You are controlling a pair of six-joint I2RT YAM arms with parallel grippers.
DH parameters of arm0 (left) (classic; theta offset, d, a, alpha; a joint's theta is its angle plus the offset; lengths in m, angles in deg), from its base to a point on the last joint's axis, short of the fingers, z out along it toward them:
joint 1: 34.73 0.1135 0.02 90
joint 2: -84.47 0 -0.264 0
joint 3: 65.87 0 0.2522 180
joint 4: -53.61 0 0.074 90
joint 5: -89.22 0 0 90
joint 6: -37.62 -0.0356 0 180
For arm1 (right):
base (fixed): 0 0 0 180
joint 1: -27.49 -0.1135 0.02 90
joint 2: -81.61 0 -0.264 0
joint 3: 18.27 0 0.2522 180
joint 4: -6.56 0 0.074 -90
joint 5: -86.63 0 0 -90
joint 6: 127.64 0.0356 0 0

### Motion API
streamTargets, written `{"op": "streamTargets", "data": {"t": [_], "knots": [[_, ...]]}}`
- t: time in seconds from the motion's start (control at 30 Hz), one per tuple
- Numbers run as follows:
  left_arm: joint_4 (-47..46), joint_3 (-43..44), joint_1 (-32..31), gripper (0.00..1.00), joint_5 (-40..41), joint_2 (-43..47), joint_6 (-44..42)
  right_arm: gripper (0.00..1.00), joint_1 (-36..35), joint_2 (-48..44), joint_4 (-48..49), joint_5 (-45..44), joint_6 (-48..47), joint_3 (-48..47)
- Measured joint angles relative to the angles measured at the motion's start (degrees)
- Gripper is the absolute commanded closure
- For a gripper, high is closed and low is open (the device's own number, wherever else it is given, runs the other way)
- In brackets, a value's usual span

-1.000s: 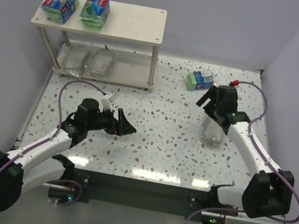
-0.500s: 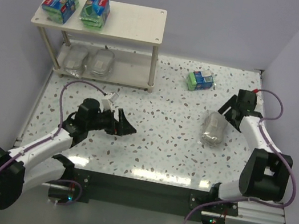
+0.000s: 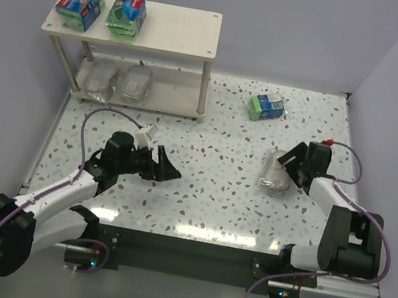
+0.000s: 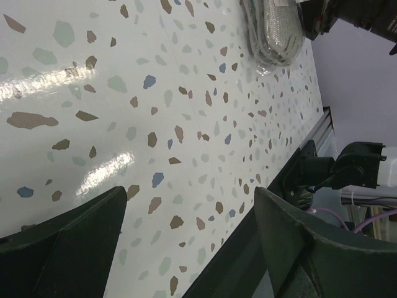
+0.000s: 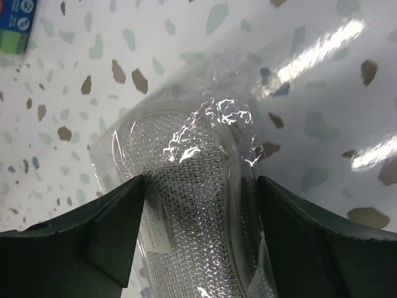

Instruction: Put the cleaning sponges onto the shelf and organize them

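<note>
Top external view showed four of six sponges shelved: two green packs (image 3: 79, 6) on the upper board of the shelf (image 3: 182, 26) at 10 o'clock, two scourers (image 3: 100, 78) on its lower board; a third scourer (image 3: 275, 174) lay on the tabletop (image 3: 206, 196) at 3 o'clock, a third green pack (image 3: 268, 107) at 1 o'clock; the right hand (image 3: 289, 165) straddled that scourer, fingers spread, seemingly not yet gripping; the left hand (image 3: 168, 168) hung open, empty; the front leg (image 3: 204, 96) and overhanging board would likely crowd the lower free spot.
</note>
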Motion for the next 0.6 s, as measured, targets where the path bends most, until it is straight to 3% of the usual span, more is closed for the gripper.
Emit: {"op": "streamTargets", "data": {"t": [0.13, 0.33, 0.47, 0.6], "knots": [[0.1, -0.2, 0.0, 0.11, 1.0, 0.0, 0.0, 0.3, -3.9, -5.7, 3.8, 1.2, 8.2, 6.9], [0.0, -0.3, 0.0, 0.11, 2.9, -0.4, 0.0, 0.3, -24.3, -14.7, 5.7, -2.1, 27.5, 15.0], [0.1, -0.3, 0.0, 0.11, 4.3, -0.7, 0.1, 0.23, -35.1, -14.5, 5.8, -7.0, 38.9, 15.4], [-0.5, -1.1, 0.0, 0.11, 5.3, -0.6, 0.5, 0.24, -41.8, -8.5, 8.5, -9.1, 46.1, 13.0]]}}
